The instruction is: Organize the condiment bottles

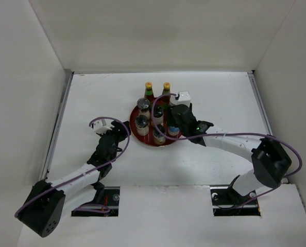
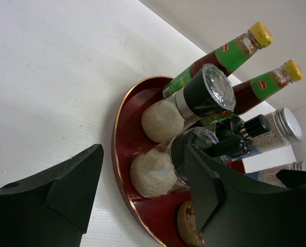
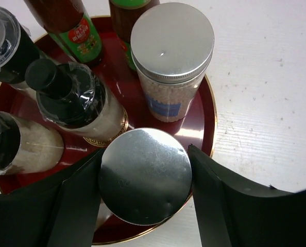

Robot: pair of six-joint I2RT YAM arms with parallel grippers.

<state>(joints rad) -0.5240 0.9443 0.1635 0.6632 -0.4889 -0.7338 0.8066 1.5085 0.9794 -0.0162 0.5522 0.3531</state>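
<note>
The round red tray (image 1: pixel 133 127) holds the bottles. Two slim red bottles (image 1: pixel 149 92) (image 1: pixel 166 92) with yellow caps stand at its far edge. Several dark-lidded jars (image 1: pixel 141 122) stand in its middle and left. My right gripper (image 1: pixel 174 125) is over the tray's right side. In the right wrist view it is open around a silver-topped shaker (image 3: pixel 145 175) at the tray's near rim (image 3: pixel 207 118), a finger to each side of the lid. The second shaker (image 3: pixel 172 46) stands just beyond. My left gripper (image 1: pixel 123 131) is open and empty at the tray's left rim (image 2: pixel 123 128), facing a rice-filled jar (image 2: pixel 158 172).
White walls enclose the white table on the left, back and right. Two dark cut-outs (image 1: pixel 95 200) (image 1: pixel 235 200) lie at the near edge by the arm bases. Purple cables loop over both arms. In the left wrist view a jar of brown contents (image 2: pixel 188 225) stands by the right finger.
</note>
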